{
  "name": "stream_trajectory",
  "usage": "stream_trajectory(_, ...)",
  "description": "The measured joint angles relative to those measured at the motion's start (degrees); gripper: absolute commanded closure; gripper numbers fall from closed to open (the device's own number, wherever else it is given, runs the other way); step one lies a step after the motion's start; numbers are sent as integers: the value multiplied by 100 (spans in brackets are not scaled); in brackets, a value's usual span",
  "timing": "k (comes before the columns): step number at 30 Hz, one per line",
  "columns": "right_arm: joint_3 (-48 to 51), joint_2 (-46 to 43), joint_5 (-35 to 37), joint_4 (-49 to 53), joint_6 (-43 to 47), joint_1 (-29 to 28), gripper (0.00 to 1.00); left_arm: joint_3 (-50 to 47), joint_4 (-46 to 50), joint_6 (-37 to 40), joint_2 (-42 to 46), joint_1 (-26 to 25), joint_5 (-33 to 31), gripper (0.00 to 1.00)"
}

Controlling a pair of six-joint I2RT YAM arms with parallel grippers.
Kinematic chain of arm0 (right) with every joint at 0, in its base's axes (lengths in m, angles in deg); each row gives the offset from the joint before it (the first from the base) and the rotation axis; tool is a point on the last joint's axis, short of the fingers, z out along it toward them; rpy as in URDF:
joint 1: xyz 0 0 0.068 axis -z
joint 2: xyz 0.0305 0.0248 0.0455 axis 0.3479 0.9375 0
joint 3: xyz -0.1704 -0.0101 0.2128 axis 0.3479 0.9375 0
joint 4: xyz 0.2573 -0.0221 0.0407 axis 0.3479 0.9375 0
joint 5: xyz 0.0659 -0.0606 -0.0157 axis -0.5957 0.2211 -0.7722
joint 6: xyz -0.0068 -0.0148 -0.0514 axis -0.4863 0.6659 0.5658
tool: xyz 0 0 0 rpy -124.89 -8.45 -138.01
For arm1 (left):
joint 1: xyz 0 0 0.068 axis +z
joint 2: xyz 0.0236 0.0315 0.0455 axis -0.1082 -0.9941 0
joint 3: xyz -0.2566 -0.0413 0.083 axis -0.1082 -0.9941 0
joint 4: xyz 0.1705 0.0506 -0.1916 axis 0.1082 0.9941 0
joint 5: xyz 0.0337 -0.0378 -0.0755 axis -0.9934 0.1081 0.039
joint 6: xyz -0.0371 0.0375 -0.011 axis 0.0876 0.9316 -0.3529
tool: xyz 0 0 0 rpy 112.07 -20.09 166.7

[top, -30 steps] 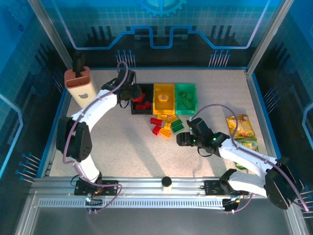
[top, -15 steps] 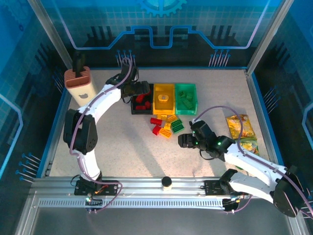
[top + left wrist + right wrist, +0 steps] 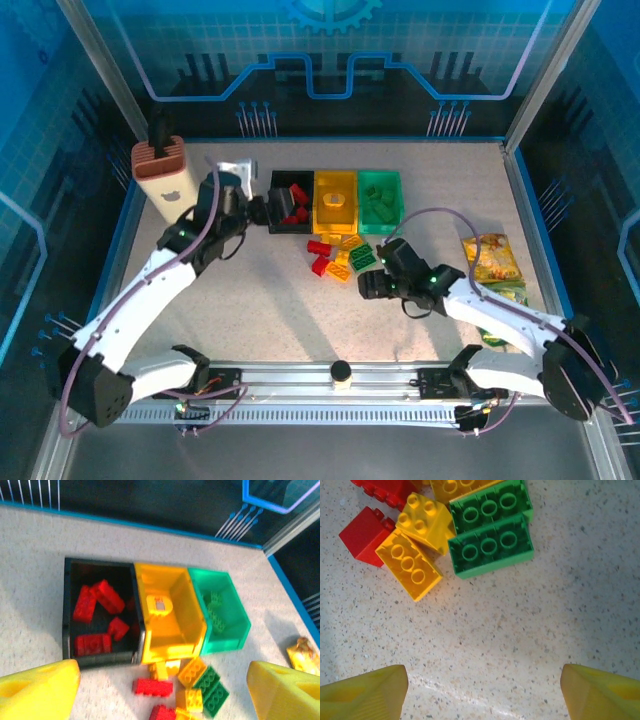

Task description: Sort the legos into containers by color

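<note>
Red, yellow and green studded bricks (image 3: 340,258) lie loose in a cluster on the speckled table (image 3: 260,300), at 6 o'clock from the yellow bin (image 3: 195,610). The black bin (image 3: 65,610) holds red bricks (image 3: 92,602); the green bin (image 3: 235,640) holds green ones. The left gripper (image 3: 258,212), at 9 o'clock of the black bin, is spread wide and empty. The right gripper (image 3: 368,284), between 4 and 5 o'clock of the cluster, is likewise released.
</note>
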Motion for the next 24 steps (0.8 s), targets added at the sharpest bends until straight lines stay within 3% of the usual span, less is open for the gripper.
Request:
stream_trajectory(13, -1222, 1836, 94, 238, 376, 15, 19, -2389, 122, -706, 1856, -426, 20, 15)
stream_trajectory(24, -1932, 2859, 319, 372, 487, 511, 19, -2968, 319, -1198, 2387, -798, 11, 16)
